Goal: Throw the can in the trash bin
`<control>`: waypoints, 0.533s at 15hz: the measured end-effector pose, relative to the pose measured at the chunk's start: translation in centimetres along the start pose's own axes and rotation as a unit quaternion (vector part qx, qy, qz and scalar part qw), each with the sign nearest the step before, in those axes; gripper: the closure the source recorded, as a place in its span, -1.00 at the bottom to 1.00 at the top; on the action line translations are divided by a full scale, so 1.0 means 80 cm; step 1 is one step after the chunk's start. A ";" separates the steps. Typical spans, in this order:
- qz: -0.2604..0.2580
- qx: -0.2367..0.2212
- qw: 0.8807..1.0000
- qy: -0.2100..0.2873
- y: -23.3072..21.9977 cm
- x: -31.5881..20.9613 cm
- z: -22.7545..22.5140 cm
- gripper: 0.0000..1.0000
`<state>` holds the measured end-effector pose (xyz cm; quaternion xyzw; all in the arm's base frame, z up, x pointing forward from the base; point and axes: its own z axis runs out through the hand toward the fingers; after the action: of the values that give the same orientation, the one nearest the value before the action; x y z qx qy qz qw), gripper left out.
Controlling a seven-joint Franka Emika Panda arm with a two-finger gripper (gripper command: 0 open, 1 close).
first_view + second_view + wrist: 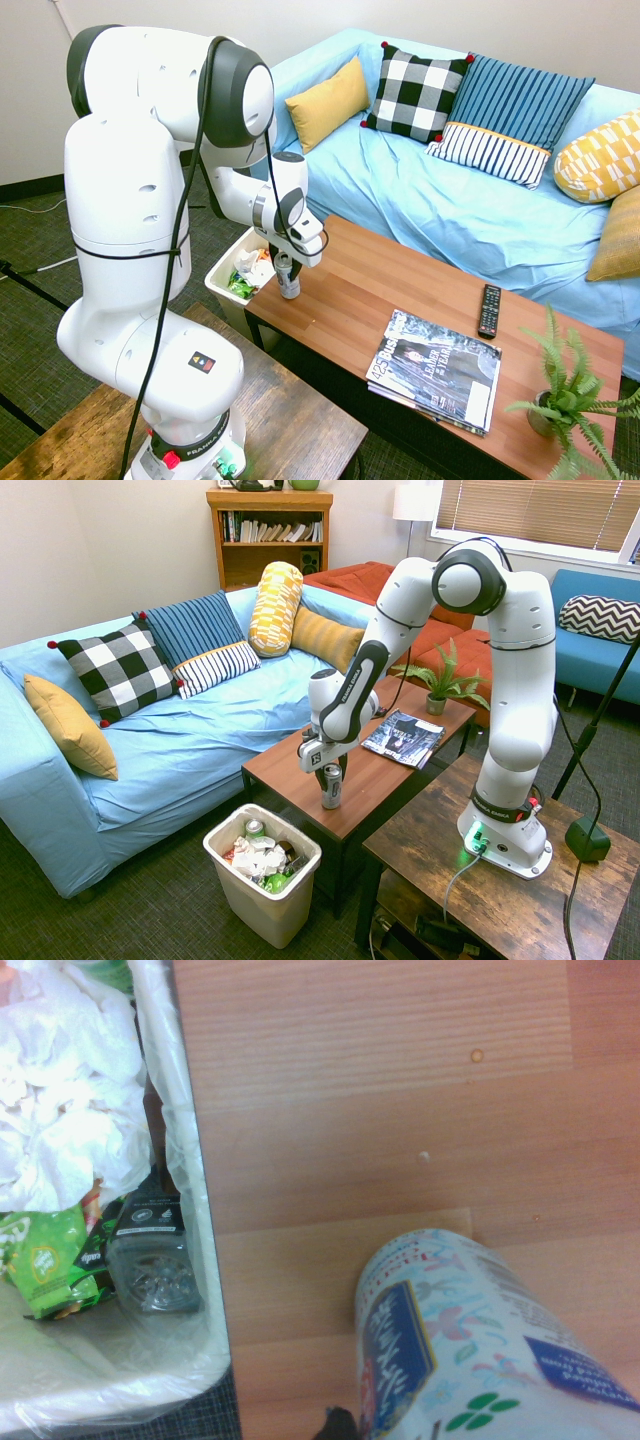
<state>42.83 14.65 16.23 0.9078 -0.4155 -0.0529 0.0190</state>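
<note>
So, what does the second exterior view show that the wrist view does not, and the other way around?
Only the second exterior view shows the gripper lowered over the can's top, the whole coffee table, the magazine, the potted plant and the sofa.

Only the wrist view shows the can's printed label close up: a dark blue patch, green marks.

Both show the can upright near the table edge and the trash bin beside it, with white paper and green wrappers inside.
</note>
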 end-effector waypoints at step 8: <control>-0.037 0.040 0.997 0.054 -0.065 -0.007 -0.101 1.00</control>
<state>47.33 18.41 23.85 0.9240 -0.3821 0.0127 0.0029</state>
